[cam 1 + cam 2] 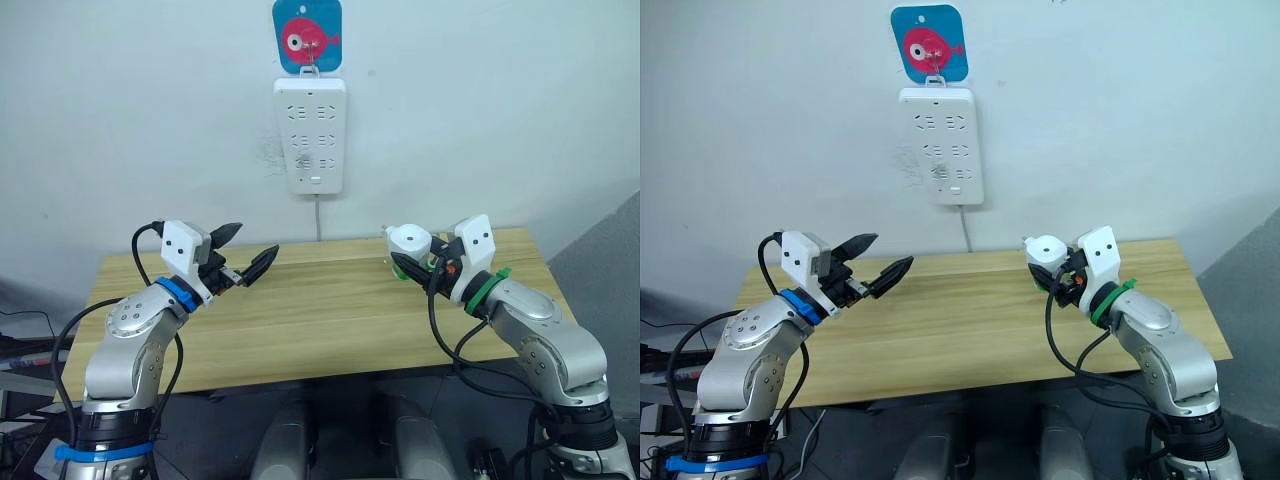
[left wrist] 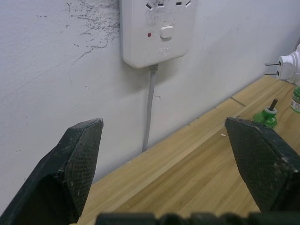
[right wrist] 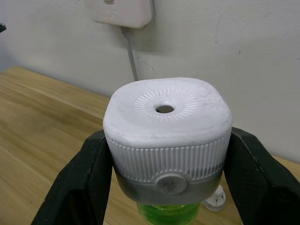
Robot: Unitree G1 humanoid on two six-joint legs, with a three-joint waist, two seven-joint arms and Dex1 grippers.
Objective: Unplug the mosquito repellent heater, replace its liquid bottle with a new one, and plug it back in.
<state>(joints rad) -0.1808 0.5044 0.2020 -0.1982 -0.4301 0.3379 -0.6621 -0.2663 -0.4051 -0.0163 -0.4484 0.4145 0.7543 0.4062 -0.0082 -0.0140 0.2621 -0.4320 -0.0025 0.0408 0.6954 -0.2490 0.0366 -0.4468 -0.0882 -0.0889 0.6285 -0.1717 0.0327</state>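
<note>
Clamped between the two black fingers of the right gripper (image 3: pixel 166 187), the mosquito repellent heater (image 3: pixel 167 129) hangs above the far right part of the table (image 1: pixel 330 320), unplugged and well apart from the wall power strip (image 1: pixel 311 135). Its vent hole faces upward in the right wrist view, and a green liquid bottle (image 3: pixel 168 213) sits in its underside, only the bottle's upper part showing beneath the grey band. In the left wrist view the heater's two metal prongs (image 2: pixel 272 68) point sideways, toward the robot's left, along the wall. Just below it on the table stands a small green piece with a dark wick (image 2: pixel 266 116) rising from it, and a small white cap (image 3: pixel 214 198) lies near the wall. The right arm reaches forward with its forearm angled inward over the table's right edge. The left gripper (image 1: pixel 243 258) hovers over the table's left part, fingers spread wide and holding nothing, aimed toward the wall. Above the strip hangs a blue hook plate with a pink fish (image 1: pixel 307 36).
</note>
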